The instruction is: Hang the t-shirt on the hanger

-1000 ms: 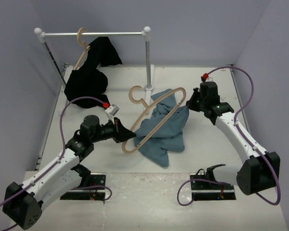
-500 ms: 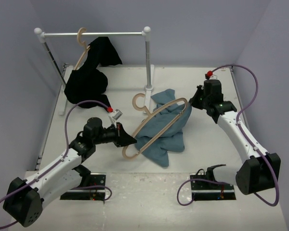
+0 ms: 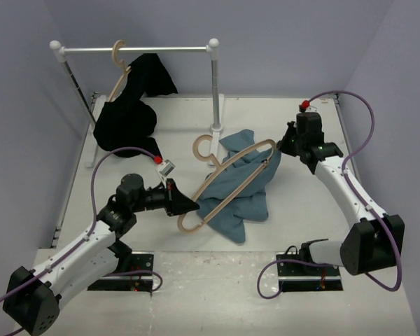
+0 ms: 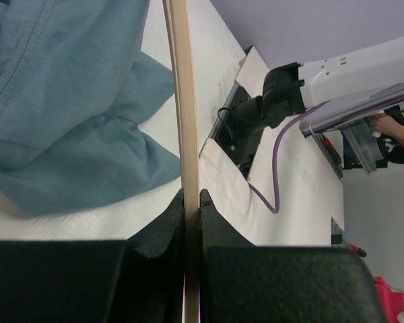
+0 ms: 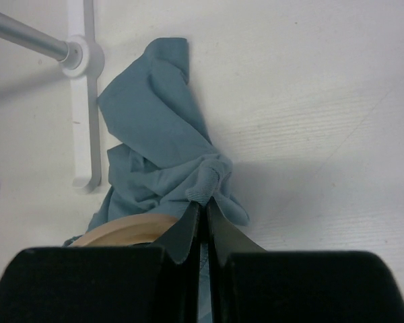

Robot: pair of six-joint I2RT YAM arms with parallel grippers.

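Observation:
The slate-blue t-shirt (image 3: 236, 183) lies bunched on the table's middle, partly lifted at its right side. The pale wooden hanger (image 3: 227, 178) is held tilted over it, hook (image 3: 201, 148) toward the rack post. My left gripper (image 3: 187, 204) is shut on the hanger's lower end; in the left wrist view the hanger bar (image 4: 182, 108) runs up from the gripper (image 4: 192, 196) beside the t-shirt (image 4: 67, 101). My right gripper (image 3: 280, 148) is shut on a fold of the t-shirt (image 5: 163, 145) at the hanger's upper end (image 5: 124, 229); the gripper (image 5: 203, 205) pinches the ribbed edge.
A metal clothes rack (image 3: 136, 50) stands at the back, its post (image 3: 215, 91) and white foot (image 5: 84, 94) just behind the t-shirt. A second hanger (image 3: 119, 66) with a black garment (image 3: 129, 108) hangs at back left. Purple cables run along both arms.
My right gripper has moved slightly back, pulling the t-shirt's fold along the hanger's upper end. My left gripper has shifted the hanger a little toward the front of the table.

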